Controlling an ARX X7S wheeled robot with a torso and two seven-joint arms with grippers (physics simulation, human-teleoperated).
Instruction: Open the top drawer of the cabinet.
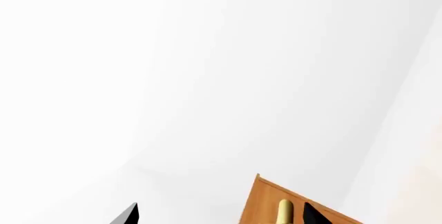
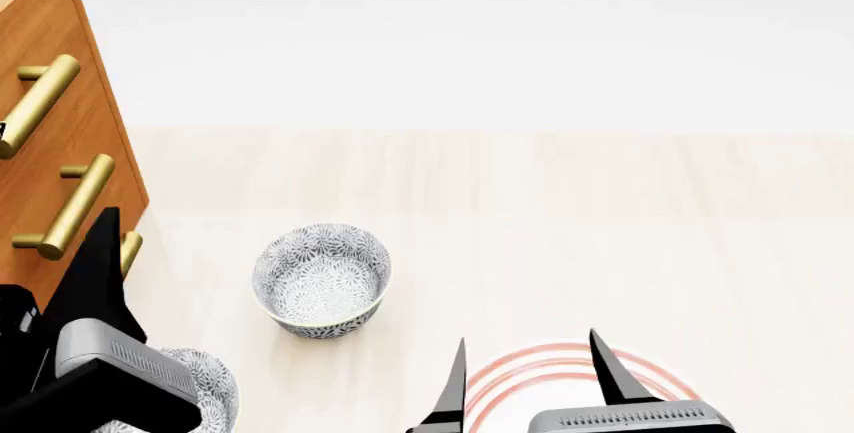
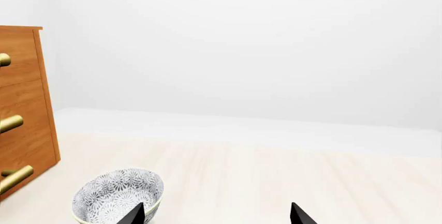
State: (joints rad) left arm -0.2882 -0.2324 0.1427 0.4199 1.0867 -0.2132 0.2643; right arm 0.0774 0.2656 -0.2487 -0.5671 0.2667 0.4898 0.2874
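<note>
The cabinet (image 2: 54, 153) stands at the far left, orange-brown, its three drawers shut flush. The top drawer (image 2: 40, 38) carries a brass handle (image 2: 38, 103). From the right wrist view the cabinet (image 3: 28, 105) and top drawer (image 3: 20, 48) show side-on. My left gripper (image 2: 96, 278) hovers high beside the cabinet front, near the top handle. In the left wrist view this gripper (image 1: 221, 216) is open, and a brass handle end (image 1: 284, 212) on a wood corner (image 1: 266, 200) lies just inside one fingertip (image 1: 314, 215). My right gripper (image 2: 530, 378) is open and empty.
A patterned bowl (image 2: 323, 278) sits on the pale table, right of the cabinet, also in the right wrist view as the bowl (image 3: 117, 195). A second patterned bowl (image 2: 207, 383) lies partly under my left arm. A red-ringed plate (image 2: 534, 373) lies beneath my right gripper.
</note>
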